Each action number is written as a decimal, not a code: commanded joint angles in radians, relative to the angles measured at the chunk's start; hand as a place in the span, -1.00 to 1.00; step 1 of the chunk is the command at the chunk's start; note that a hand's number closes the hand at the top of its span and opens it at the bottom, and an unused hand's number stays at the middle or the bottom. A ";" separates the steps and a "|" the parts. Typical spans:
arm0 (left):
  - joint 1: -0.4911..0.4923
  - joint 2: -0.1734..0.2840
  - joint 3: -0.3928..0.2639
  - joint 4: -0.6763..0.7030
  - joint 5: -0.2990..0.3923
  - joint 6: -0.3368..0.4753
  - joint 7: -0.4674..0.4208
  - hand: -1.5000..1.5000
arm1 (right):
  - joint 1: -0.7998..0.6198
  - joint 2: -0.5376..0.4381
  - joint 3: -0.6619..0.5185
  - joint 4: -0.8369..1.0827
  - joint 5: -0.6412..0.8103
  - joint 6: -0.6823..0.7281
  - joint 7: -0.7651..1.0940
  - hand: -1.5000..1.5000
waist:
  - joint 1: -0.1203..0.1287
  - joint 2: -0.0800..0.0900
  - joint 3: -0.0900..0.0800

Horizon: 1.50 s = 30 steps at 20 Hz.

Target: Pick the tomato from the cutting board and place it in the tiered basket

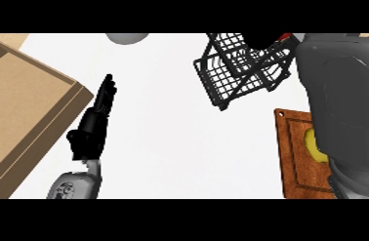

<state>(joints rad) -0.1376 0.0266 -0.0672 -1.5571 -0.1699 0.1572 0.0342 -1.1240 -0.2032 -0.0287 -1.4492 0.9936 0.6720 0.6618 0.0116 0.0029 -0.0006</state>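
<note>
I am carrying the small red tomato (285,37), barely visible, over the black wire tiered basket (241,69); right-hand fingers indiscernible, left hand (92,125) resting straight-fingered; next, release inside.

**White counter, wooden block at its left edge**

The counter (187,137) is plain white and evenly lit, with no strong shadows across its open middle. Along its left edge lies a large light-brown wooden block (29,108) (box or furniture, hard to tell), set at an angle. At the far edge, a rounded grey shape (128,37) shows, cut off by the view.
</note>
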 commanded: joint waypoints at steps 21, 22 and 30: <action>0.047 0.004 0.001 -0.049 -0.001 0.007 0.004 0.00 | 0.080 -0.040 -0.436 0.095 -0.240 -0.385 0.022 -1.00 | -0.018 -0.008 0.001; -0.015 0.013 0.022 -0.009 -0.011 0.016 0.030 0.00 | 0.063 -0.069 -0.471 0.107 -0.254 -0.398 0.025 -1.00 | -0.022 -0.005 0.001; 0.007 0.036 0.038 -0.033 0.024 -0.015 0.021 0.00 | 0.279 -0.240 -0.748 0.022 -0.528 -0.238 -0.037 -1.00 | -0.032 -0.007 0.002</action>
<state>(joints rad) -0.1244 0.0312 -0.0628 -1.5870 -0.1736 0.1698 0.0586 -0.9429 -0.3660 -0.6672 -1.3970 0.5784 0.3578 0.6605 -0.0183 -0.0049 0.0005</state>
